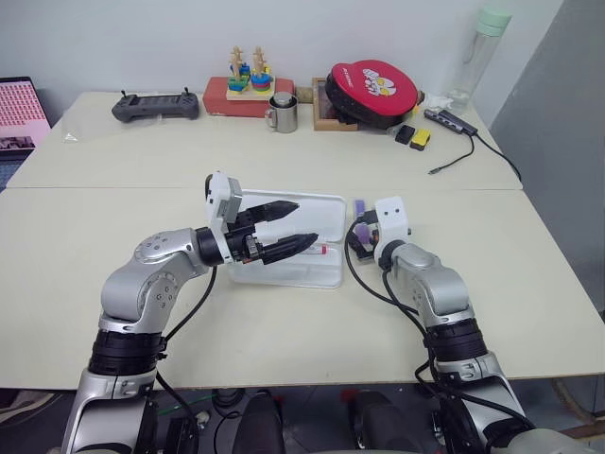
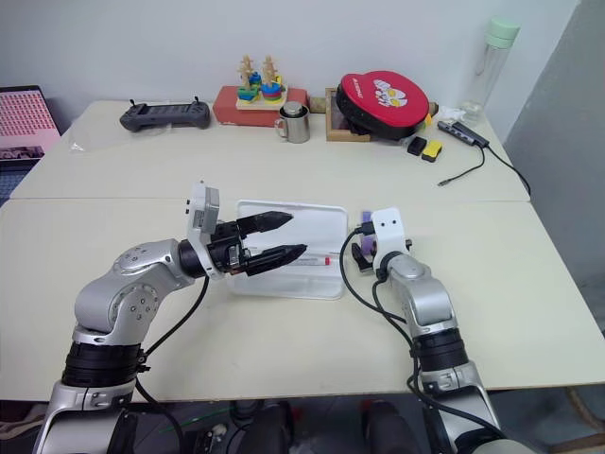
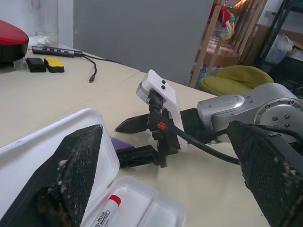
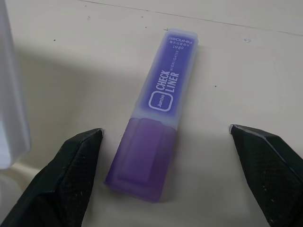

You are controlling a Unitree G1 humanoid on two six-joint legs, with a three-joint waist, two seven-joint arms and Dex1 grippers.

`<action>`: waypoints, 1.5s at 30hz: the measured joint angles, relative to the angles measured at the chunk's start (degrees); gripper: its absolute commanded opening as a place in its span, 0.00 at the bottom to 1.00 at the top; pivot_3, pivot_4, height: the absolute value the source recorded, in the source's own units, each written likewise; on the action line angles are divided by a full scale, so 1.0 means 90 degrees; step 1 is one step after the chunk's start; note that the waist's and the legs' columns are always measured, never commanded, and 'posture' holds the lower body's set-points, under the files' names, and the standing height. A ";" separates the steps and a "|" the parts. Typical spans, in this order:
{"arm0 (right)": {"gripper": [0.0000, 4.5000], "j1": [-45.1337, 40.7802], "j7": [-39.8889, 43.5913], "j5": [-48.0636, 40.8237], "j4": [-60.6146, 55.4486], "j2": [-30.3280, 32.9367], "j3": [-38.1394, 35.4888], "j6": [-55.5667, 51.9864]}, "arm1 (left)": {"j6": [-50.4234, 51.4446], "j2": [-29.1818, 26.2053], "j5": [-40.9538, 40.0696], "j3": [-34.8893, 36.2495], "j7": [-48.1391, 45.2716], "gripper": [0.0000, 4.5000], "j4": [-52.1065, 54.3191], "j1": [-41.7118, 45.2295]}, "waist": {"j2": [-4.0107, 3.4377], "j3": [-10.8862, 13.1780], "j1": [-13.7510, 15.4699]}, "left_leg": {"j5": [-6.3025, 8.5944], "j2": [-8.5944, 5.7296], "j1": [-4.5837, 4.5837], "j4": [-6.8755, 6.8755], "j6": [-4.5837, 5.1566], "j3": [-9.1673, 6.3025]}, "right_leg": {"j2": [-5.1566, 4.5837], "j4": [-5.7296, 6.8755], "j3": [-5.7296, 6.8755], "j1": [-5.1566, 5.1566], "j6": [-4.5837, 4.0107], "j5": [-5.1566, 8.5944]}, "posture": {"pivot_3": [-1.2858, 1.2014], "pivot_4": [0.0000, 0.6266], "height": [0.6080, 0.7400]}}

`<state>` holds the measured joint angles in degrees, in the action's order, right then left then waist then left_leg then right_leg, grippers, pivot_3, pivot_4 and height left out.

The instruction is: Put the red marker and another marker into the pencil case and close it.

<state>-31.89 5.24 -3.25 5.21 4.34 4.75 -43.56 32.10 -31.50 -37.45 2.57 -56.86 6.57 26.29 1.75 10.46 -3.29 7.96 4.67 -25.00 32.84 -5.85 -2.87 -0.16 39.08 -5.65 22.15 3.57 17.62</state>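
While the red marker (image 1: pixel 317 251) already lay in the open pencil case (image 1: pixel 326 203), I judged the purple marker (image 4: pixel 158 140) pickup in hand. It lay on the desk (image 1: pixel 492 284) between the right end effector's (image 4: pixel 165 179) wide fingers, untouched; next, lower and close. The left end effector (image 1: pixel 295 227) hovered wide over the case.

A pale cream table (image 1: pixel 142 312) carries the open white pencil case (image 1: pixel 326 203) near its middle, the purple marker (image 4: pixel 161 137) lying just right of it — far back sit a controller (image 1: pixel 156 105), steel mug (image 1: pixel 283 113) and red case (image 1: pixel 373 92).
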 measured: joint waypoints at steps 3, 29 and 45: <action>0.67 -0.0005 -0.0082 0.0002 0.0038 -0.0002 -0.0030 0.0070 | -0.0006 0.0005 0.0000 0.0000 -0.0001 1.00 0.0000 -0.0056 | 0.0000 0.0000 0.0021 | 0.0000 -0.0001 0.0000 0.0005 0.0000 0.0000 | -0.0001 0.0000 0.0000 -0.0002 0.0005 -0.0002 | 0.52 0.24 1.00; 0.25 -0.0686 0.2462 -0.1110 -0.1179 0.1022 -0.0045 0.1604 | -0.0035 -0.0819 0.0165 0.1251 0.0602 1.00 0.0164 -0.1465 | -0.0012 0.0007 -0.0207 | 0.0002 0.0010 0.0008 -0.0017 0.0003 -0.0006 | 0.0010 0.0003 0.0002 0.0007 -0.0017 0.0009 | 0.52 0.24 1.00; 0.25 -0.1194 0.4967 -0.0408 0.0233 0.1068 0.3177 0.1413 | -0.0013 -0.0827 -0.0329 0.2677 0.0757 1.00 0.0642 -0.3339 | -0.0003 0.0004 0.0027 | 0.0000 0.0006 0.0003 0.0004 -0.0002 0.0006 | -0.0007 -0.0002 0.0004 0.0011 -0.0021 0.0017 | 0.52 0.24 1.00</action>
<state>-42.64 49.94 -6.93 7.31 13.95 33.35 -30.84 31.99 -38.94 -40.41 26.66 -50.05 12.35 -3.76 1.72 10.49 -3.04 7.96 4.72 -24.97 32.87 -5.87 -2.82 -0.22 39.06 -5.61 22.25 3.38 17.77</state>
